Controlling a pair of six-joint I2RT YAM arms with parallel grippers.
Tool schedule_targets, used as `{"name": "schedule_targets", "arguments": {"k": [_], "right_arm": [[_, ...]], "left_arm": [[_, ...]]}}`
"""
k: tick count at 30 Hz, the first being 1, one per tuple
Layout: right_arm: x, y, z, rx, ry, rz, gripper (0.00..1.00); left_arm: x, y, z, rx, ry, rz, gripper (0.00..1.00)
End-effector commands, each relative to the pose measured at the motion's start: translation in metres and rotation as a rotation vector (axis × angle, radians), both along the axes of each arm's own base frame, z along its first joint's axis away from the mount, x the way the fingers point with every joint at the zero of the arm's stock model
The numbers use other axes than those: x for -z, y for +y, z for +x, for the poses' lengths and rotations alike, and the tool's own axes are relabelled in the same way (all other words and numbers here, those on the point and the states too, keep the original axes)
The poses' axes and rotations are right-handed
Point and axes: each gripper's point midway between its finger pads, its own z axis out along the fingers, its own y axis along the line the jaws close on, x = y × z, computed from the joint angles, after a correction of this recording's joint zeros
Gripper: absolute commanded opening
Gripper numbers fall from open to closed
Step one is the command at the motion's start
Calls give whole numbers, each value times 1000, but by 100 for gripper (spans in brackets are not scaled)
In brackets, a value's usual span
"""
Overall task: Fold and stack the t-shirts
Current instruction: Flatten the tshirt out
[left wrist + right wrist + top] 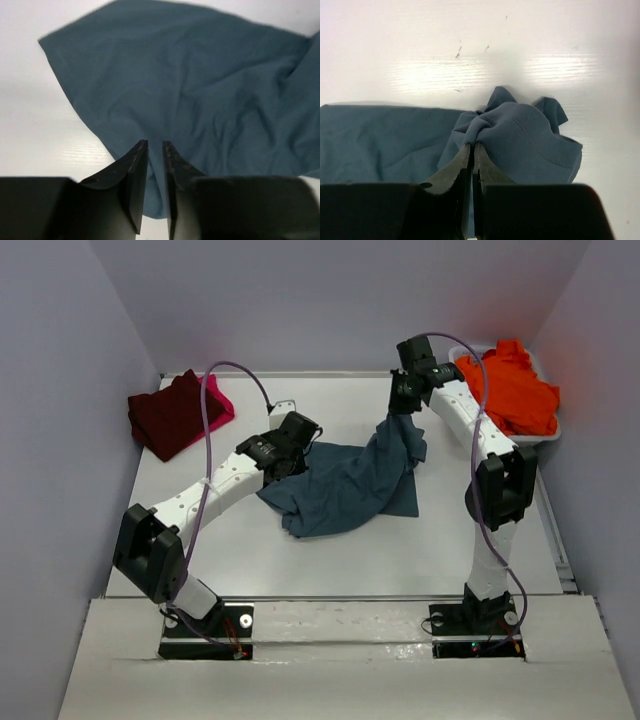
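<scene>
The slate teal-blue t-shirt (345, 485) lies crumpled at mid table. My right gripper (402, 412) is shut on a bunched corner of it and holds that corner off the table, so the cloth drapes down; the right wrist view shows the teal t-shirt (520, 140) puckered at the right gripper (474, 146). My left gripper (300, 455) hovers at the shirt's left edge. In the left wrist view the left gripper (155, 145) is slightly open, with the teal t-shirt (190, 85) lying flat below the gap, not pinched. A dark maroon t-shirt (172, 412) lies folded on a bright pink t-shirt (222, 405) at back left.
A vivid orange t-shirt (515, 390) is heaped in the white tub (553, 432) at back right. Grey walls close in the table on the left, back and right. The right arm's upright link (500, 490) stands near the shirt's right side.
</scene>
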Motion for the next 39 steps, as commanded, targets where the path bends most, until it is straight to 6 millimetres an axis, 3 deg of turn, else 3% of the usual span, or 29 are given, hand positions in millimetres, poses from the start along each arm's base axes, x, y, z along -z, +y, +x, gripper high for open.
{"name": "schedule_targets", "arguments": {"k": [1,3,4,7,10,12,15,22,27,34,39], "right_arm": [[-27,5,29,7,-67,-16,7],[-30,5,28,12,-65,-11,7],[-38,3,26,16,-89,-7,7],[-31,0,30,27,-117,-15,7],[-38,4,41,29,-132,-9,7],[-24,7,50,24,-105,-18,7],[-26,11,63,23,-124,-17,7],[-16,15,77,28,-138,-17,7],[-12,14,91,37,-153,-10,7],[-9,12,98,43,-163,-1,7],[-2,9,99,47,-146,10,7]], "left_arm": [[33,-9,-21,56,101,-33,36],[36,-6,-26,44,104,-39,45],[35,-5,-26,44,101,-43,57],[31,-13,-28,76,102,-79,70],[27,-26,-33,128,107,-125,70],[30,-34,-40,175,121,-139,70],[49,-41,-60,269,201,-120,69],[76,-29,-101,289,328,-98,71],[74,-29,-119,330,361,-108,71],[77,-27,-162,377,438,-98,71],[94,-23,-187,388,522,-114,71]]}}
